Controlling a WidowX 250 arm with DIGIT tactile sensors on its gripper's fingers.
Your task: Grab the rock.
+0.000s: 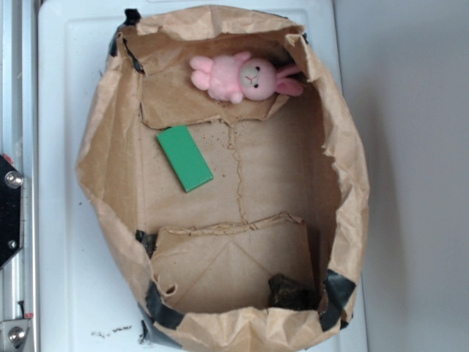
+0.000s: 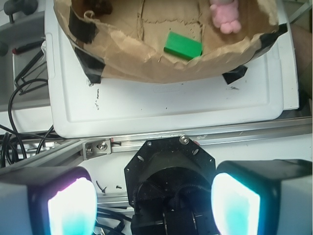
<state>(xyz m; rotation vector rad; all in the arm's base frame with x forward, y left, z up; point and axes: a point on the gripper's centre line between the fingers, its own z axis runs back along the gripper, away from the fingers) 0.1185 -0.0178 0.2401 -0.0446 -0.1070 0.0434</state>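
**A:** so where's the rock sitting right now?

**B:** The small dark brown-black rough lump of a rock (image 1: 291, 291) is down in the near right corner of the crumpled brown paper bag (image 1: 102, 139) in the exterior view, lying on the bag's folded bottom flap, right against the wall. A glossy black tape patch (image 1: 335, 293) is on the rim just beside it. In the wrist view you only catch a bit of the rock (image 2: 101, 6) at the very top edge, upper left, mostly cut off.

**A:** what else is in the bag?

**B:** A pink plush bunny toy (image 1: 245, 77) lies on its side at the far end, and a flat green rectangular block (image 1: 184, 158) sits on the bag floor left of centre. Both well apart from the rock. The bag itself rests on a white plastic tray (image 2: 171, 105).

**A:** and the gripper?

**B:** The gripper (image 2: 154, 203) is outside the bag altogether, hanging over the aluminium rail (image 2: 234, 133) beside the tray. Fingers are spread wide with nothing between them, the pale pads (image 2: 234, 203) glowing at the bottom corners of the wrist view. It isn't visible in the exterior shot.
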